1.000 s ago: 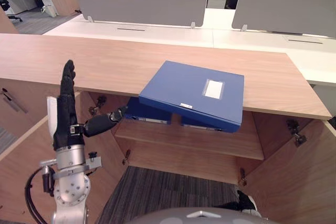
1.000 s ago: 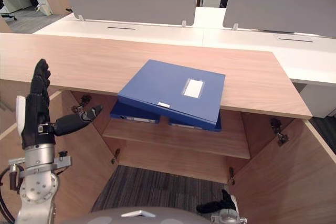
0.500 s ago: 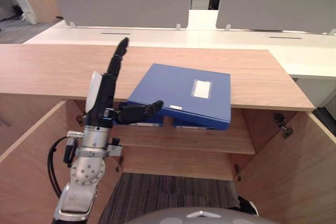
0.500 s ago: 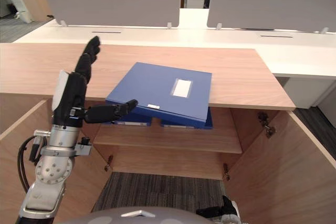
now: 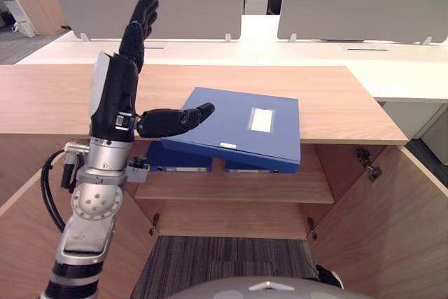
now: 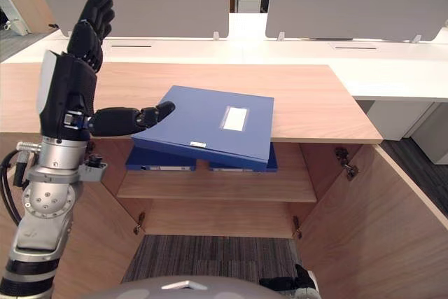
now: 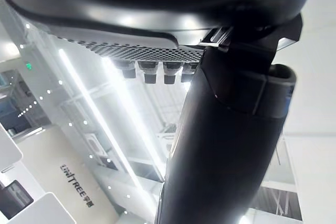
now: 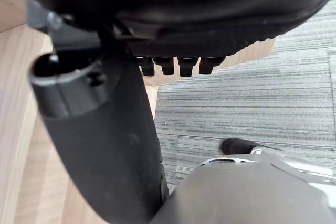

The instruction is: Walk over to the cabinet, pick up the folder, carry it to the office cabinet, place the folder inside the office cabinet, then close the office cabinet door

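Note:
A flat blue folder [image 5: 245, 131] with a white label lies on the wooden cabinet top [image 5: 56, 99], its front edge jutting out over the open cabinet. My left hand [image 5: 112, 99] is raised upright just left of the folder and nearer to me. It is open, fingers straight up, and its thumb [image 5: 175, 120] reaches sideways across the folder's left corner; whether it touches the folder I cannot tell. In the right wrist view my right hand [image 8: 105, 145] hangs open over grey carpet beside a wooden panel and holds nothing.
Under the top, two more blue folders [image 5: 178, 160] lie on the inner shelf [image 5: 238, 188]. Both cabinet doors stand open, the left door [image 5: 28, 229] and the right door [image 5: 392, 229]. White desks with grey partitions [image 5: 350, 12] stand behind.
The camera has shifted, and the folder now sits further left in view. My left hand has risen and moved towards the folder, its thumb now over the folder's left corner.

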Motion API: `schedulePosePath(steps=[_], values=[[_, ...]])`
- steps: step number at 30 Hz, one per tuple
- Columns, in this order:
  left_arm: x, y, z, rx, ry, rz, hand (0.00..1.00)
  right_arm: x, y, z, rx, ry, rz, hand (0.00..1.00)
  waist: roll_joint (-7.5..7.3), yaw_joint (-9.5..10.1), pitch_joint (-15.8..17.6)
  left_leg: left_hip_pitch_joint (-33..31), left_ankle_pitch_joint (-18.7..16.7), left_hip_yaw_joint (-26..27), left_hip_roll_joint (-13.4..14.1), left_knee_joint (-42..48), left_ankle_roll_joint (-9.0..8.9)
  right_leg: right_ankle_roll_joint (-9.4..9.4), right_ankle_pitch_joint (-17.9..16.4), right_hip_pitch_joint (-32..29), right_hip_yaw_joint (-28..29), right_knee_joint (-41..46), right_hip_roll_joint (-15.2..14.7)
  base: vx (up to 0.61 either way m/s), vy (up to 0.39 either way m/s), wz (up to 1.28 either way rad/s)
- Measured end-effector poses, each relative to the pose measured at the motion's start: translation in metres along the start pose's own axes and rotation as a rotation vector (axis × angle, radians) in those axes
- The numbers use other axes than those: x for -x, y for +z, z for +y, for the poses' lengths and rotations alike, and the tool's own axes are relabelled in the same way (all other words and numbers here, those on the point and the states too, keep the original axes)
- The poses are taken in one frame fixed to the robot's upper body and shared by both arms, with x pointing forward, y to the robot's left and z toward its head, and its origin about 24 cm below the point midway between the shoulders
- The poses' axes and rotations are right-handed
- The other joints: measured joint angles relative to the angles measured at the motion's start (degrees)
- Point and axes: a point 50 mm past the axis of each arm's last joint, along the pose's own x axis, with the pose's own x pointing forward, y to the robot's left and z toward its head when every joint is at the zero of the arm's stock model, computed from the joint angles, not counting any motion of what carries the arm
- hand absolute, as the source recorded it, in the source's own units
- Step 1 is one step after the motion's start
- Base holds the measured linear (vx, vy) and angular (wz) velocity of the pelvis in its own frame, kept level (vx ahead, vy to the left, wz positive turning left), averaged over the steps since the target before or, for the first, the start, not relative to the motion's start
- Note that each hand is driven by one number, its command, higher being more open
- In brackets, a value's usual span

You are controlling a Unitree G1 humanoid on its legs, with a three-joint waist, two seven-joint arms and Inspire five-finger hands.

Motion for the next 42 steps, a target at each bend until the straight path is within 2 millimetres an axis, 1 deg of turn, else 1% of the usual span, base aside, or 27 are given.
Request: schedulePosePath(steps=[4,6,7,8,9,10,11,12,13,15,18,24,36,38,42], values=[[-0.004,0.003,0.002,0.000,-0.007,-0.026,1.00,0.000,0.000,0.001,-0.001,0.005,0.002,1.00,-0.21,-0.08,-0.49,-0.02,0.00,0.06,0.00,0.00,0.00,0.00,0.00,-0.08,0.07,-0.03,0.01,0.00,0.000,0.00],[0.000,0.001,-0.011,0.068,-0.015,-0.014,1.00,0.000,-0.001,0.002,-0.002,0.007,0.003,1.00,-0.35,-0.18,-0.54,-0.04,0.00,0.07,-0.01,0.00,0.00,0.00,0.00,-0.11,0.07,0.01,-0.02,0.00,0.000,0.00],[0.007,0.000,-0.028,0.143,-0.030,0.010,1.00,0.000,-0.001,0.002,-0.002,0.008,0.004,1.00,-0.45,-0.13,-0.57,-0.02,-0.01,0.08,-0.04,0.01,0.01,0.00,0.00,-0.11,0.08,0.03,-0.06,0.00,0.000,0.00],[0.016,-0.001,-0.049,0.203,-0.091,0.043,1.00,0.001,-0.001,0.003,-0.002,0.009,0.003,1.00,-0.67,-0.12,-0.60,-0.01,-0.05,0.10,-0.06,0.03,0.04,0.00,0.00,-0.12,0.11,0.02,-0.08,0.00,0.000,0.00],[0.020,-0.001,-0.061,0.220,-0.141,0.060,1.00,0.001,-0.001,0.003,-0.003,0.011,0.003,1.00,-0.79,-0.11,-0.61,-0.01,-0.07,0.12,-0.05,0.08,0.03,0.00,0.00,-0.11,0.12,0.03,-0.07,0.00,0.000,0.00],[0.030,-0.004,-0.086,0.240,-0.268,0.091,1.00,0.001,0.000,0.004,-0.003,0.011,0.001,1.00,-0.85,-0.17,-0.58,0.02,-0.17,0.22,-0.03,0.20,0.01,0.00,0.00,-0.12,0.23,0.05,-0.04,-0.03,-0.021,-0.04],[0.041,-0.008,-0.105,0.235,-0.397,0.122,1.00,0.000,0.001,0.004,-0.003,0.010,-0.004,1.00,-0.66,-0.50,-0.58,0.14,-0.17,0.27,-0.03,0.18,0.01,0.00,0.01,-0.10,0.28,0.10,-0.02,-0.03,-0.025,-0.07],[0.051,-0.014,-0.116,0.199,-0.501,0.148,1.00,0.000,0.004,0.002,-0.002,0.005,-0.014,1.00,-0.29,-1.36,-0.49,0.24,-0.17,0.44,0.01,0.15,0.01,-0.02,0.02,-0.13,0.43,0.10,0.03,-0.03,-0.022,-0.07],[0.055,-0.018,-0.119,0.183,-0.534,0.165,1.00,0.000,0.004,0.002,-0.001,0.002,-0.017,1.00,-0.09,-1.82,-0.48,0.26,-0.17,0.52,0.03,0.11,0.01,-0.03,0.03,-0.20,0.49,0.11,0.06,-0.02,-0.017,-0.07],[0.063,-0.026,-0.120,0.135,-0.581,0.203,1.00,0.000,0.002,-0.002,0.005,-0.012,-0.012,1.00,0.55,-2.65,-0.44,0.54,-0.17,0.99,0.22,-0.20,0.00,-0.08,0.06,-0.31,0.83,0.05,0.30,-0.02,-0.024,-0.10],[0.064,-0.027,-0.118,0.102,-0.594,0.199,1.00,0.000,0.001,-0.003,0.028,-0.015,-0.010,1.00,0.55,-2.66,-0.44,0.78,-0.23,1.15,0.41,-0.42,-0.11,-0.17,0.00,-0.20,0.85,-0.09,0.54,-0.01,-0.035,-0.05],[0.065,-0.027,-0.118,0.068,-0.602,0.186,1.00,-0.001,0.005,-0.002,0.042,-0.015,-0.020,1.00,0.54,-2.83,-0.44,0.78,-0.24,1.15,0.33,-0.61,-0.11,-0.17,0.01,-0.19,0.75,-0.31,0.50,0.00,0.000,0.00],[0.067,-0.026,-0.121,-0.100,-0.624,0.122,1.00,-0.001,0.005,-0.002,0.040,-0.019,-0.020,1.00,0.37,-3.03,-0.05,0.77,-0.24,1.10,0.26,-0.63,-0.11,-0.15,0.02,-0.17,0.60,-0.40,0.40,-0.01,-0.004,0.00],[0.067,-0.025,-0.121,-0.106,-0.615,0.117,1.00,-0.001,0.004,-0.002,0.039,-0.022,-0.019,1.00,0.21,-3.03,0.26,0.77,-0.24,1.06,0.24,-0.63,-0.11,-0.14,0.02,-0.16,0.56,-0.40,0.38,0.00,0.000,0.00],[0.066,-0.020,-0.121,-0.096,-0.593,0.105,1.00,-0.001,0.006,-0.002,0.037,-0.023,-0.021,1.00,0.35,-3.02,0.90,0.72,-0.24,0.94,0.23,-0.63,-0.10,-0.13,0.01,-0.08,0.55,-0.43,0.33,0.00,0.000,0.00]])
